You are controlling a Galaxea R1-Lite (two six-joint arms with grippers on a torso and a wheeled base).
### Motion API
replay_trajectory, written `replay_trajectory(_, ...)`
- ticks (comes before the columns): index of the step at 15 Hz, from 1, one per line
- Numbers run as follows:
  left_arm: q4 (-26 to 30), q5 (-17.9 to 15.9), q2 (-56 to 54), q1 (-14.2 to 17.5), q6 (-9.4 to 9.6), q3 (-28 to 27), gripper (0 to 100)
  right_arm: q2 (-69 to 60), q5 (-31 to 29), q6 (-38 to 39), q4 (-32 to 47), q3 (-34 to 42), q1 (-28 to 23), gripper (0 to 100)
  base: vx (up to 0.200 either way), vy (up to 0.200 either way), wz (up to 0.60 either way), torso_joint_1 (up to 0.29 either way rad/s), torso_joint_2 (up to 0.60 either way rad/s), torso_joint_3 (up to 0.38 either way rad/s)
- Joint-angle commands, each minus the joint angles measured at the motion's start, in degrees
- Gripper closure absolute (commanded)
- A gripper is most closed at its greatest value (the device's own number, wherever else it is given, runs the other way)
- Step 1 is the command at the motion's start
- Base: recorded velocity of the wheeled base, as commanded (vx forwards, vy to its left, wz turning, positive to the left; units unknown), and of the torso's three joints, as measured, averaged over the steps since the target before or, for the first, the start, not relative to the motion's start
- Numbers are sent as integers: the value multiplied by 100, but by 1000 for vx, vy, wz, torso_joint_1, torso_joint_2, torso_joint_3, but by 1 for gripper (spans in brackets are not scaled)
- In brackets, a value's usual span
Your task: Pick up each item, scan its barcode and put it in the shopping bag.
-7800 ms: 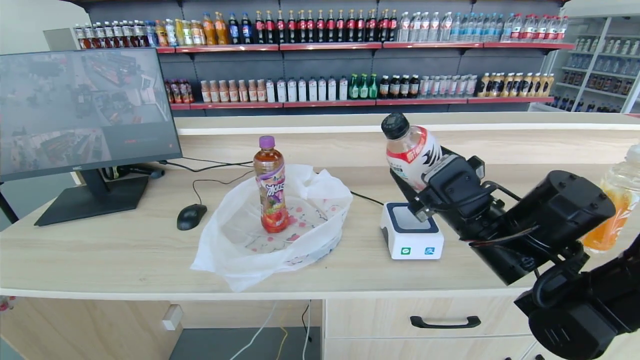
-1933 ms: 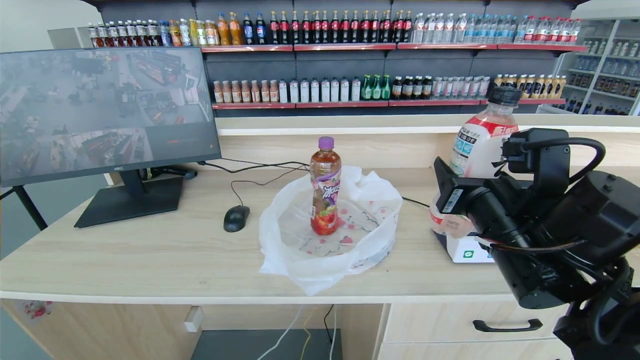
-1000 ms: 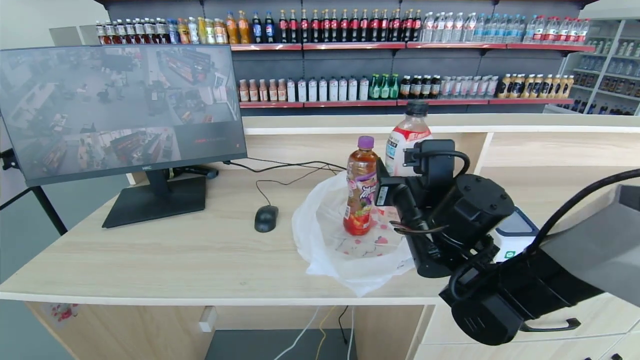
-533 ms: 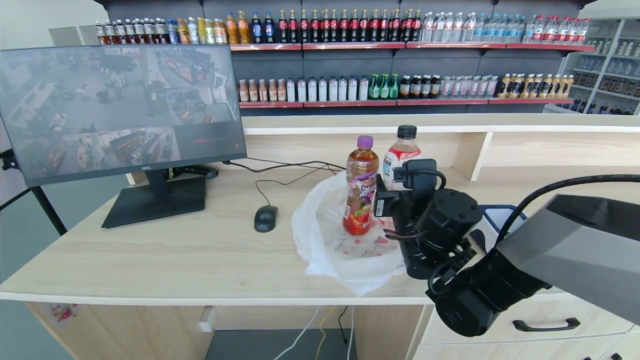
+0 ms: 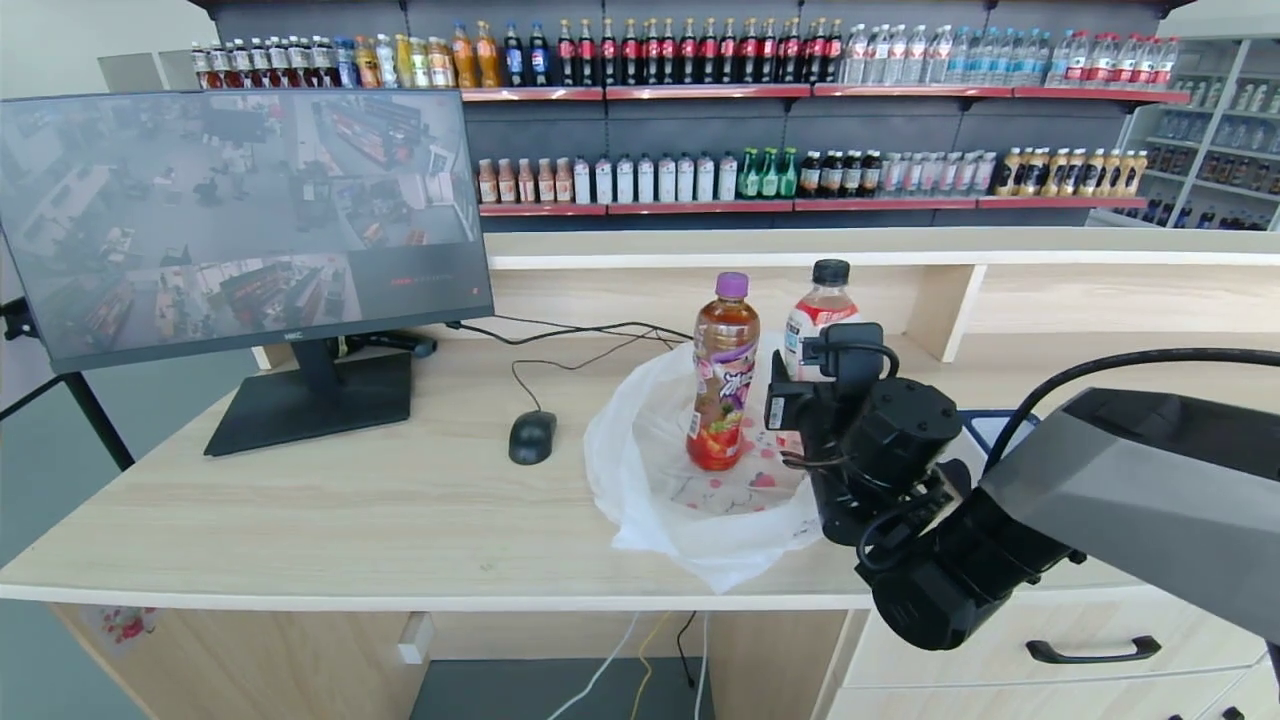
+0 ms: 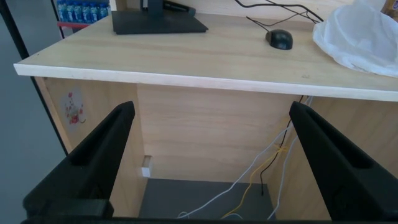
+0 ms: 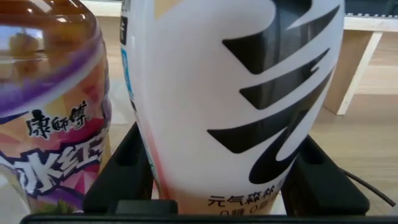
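On the counter (image 5: 350, 520), seen from the head view, the white shopping bag (image 5: 650, 470) lies open with its rim slumped outward. A red tea bottle (image 5: 722, 375) with a purple cap stands upright inside it. Just beside that bottle, at its 3 o'clock, the white bottle (image 5: 820, 305) with the black cap is upright over the bag's far right part. Whether its base touches the bag's floor is hidden by the arm.

The right gripper (image 7: 224, 177) is clamped on this white bottle, with a black finger (image 7: 124, 168) pressed to each side of its lower body.

A black mouse (image 5: 531, 437) sits at the bag's 9 o'clock, apart from it. The monitor (image 5: 240, 215) stands at the mouse's 10 o'clock. A corner of the scanner (image 5: 990, 428) shows at the bag's 3 o'clock, behind the right arm. Shelves of drinks (image 5: 800, 60) line the wall at 12 o'clock.

The left gripper (image 6: 208, 162) hangs in front of the counter, above its edge, with its fingers (image 6: 102, 149) spread wide and nothing between them.
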Motion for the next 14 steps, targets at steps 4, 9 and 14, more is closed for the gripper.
replay_trajectory(4,-1,1,-2,0,2,1,0,277,-7,54,10,-171,-57,100,0,0,0,0,0,0)
replay_trajectory(9,-1,-8,-2,0,2,1,0,408,-7,115,19,-136,-83,100,0,0,0,0,0,0)
replay_trajectory(14,-1,1,-2,0,2,1,0,400,-7,124,19,-83,-66,100,0,0,0,0,0,0)
